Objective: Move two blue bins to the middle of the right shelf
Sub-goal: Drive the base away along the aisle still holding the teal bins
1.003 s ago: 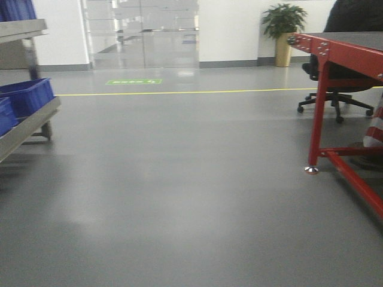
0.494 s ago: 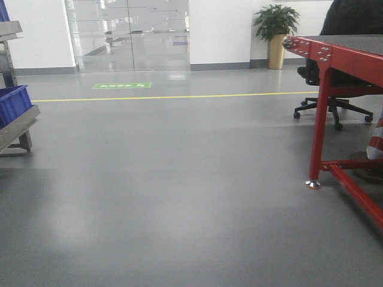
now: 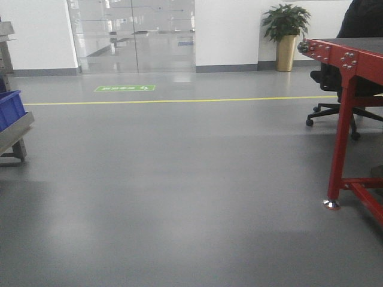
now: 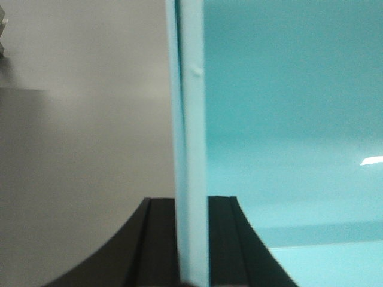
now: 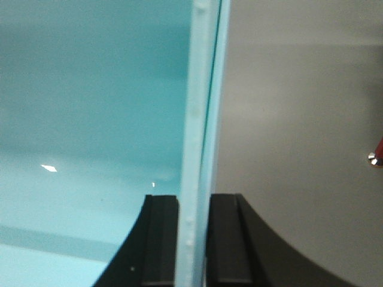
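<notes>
A light blue bin is held between both wrists. In the left wrist view its thin left wall (image 4: 191, 89) runs upright between the black fingers of my left gripper (image 4: 191, 200), which is shut on it, with the bin's inside (image 4: 293, 119) to the right. In the right wrist view my right gripper (image 5: 194, 197) is shut on the opposite wall (image 5: 200, 89), with the bin's inside (image 5: 90, 107) to the left. Another blue bin (image 3: 9, 107) sits on a grey shelf (image 3: 15, 128) at the front view's left edge. The right shelf is out of view.
A red-framed table (image 3: 347, 54) stands at the right, its leg (image 3: 342, 137) on the grey floor. Behind it is a black office chair (image 3: 335, 110). A potted plant (image 3: 286, 33), glass doors (image 3: 134, 36), a yellow floor line (image 3: 179, 100) and a green floor mark (image 3: 124, 88) lie ahead.
The front view has shifted: the left shelf with its blue bins slid almost out of frame to the left, and the red table moved towards the right edge.
</notes>
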